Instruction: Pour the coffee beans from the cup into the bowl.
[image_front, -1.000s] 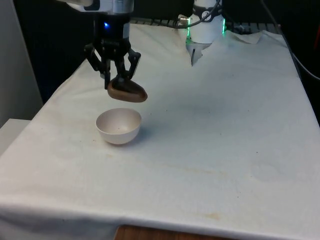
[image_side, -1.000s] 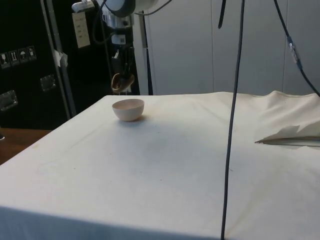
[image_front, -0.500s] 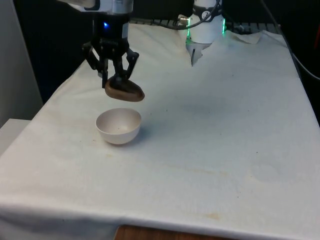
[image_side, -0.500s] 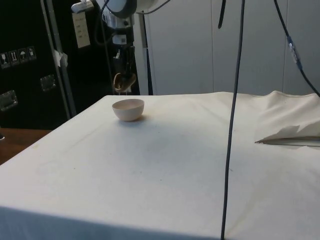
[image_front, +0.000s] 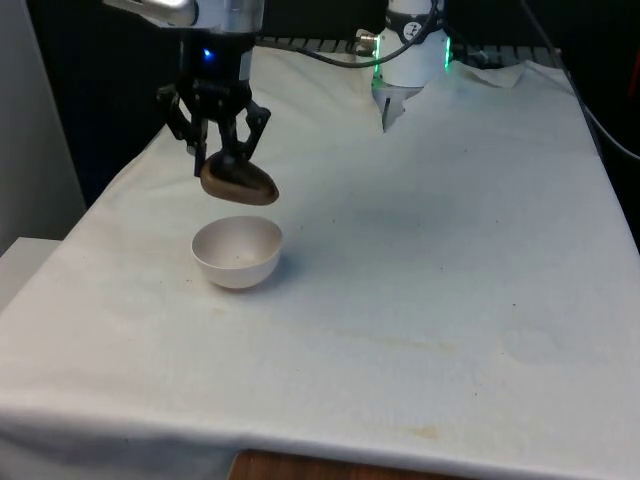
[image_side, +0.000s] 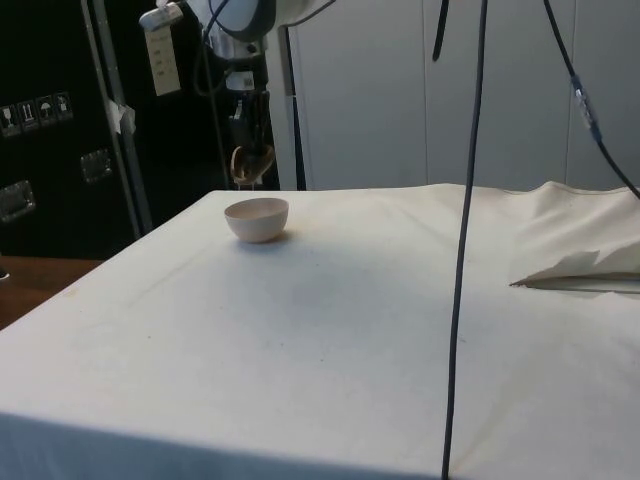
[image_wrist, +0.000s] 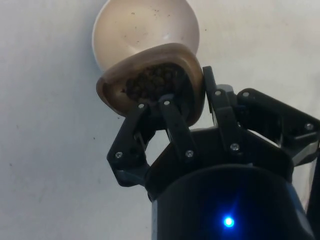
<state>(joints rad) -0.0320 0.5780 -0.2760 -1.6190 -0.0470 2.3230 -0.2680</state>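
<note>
Over the white cloth (image_front: 430, 260), my arm has drifted toward the front view's left, so no pour has begun. The smooth, round, pale bowl (image_front: 237, 253) sits below. My claw (image_front: 228, 163) pinches the rim of the tilted brown cup (image_front: 238, 184); its dark, pebbly beans (image_wrist: 150, 80) remain inside.

Brown cup (image_front: 238, 183) w/ dark brown beans (image_wrist: 150, 82); white bowl (image_front: 237, 252), few dark specks inside; black gripper (image_front: 222, 158); white cloth (image_front: 420, 260) w/ faint tan stains
</note>
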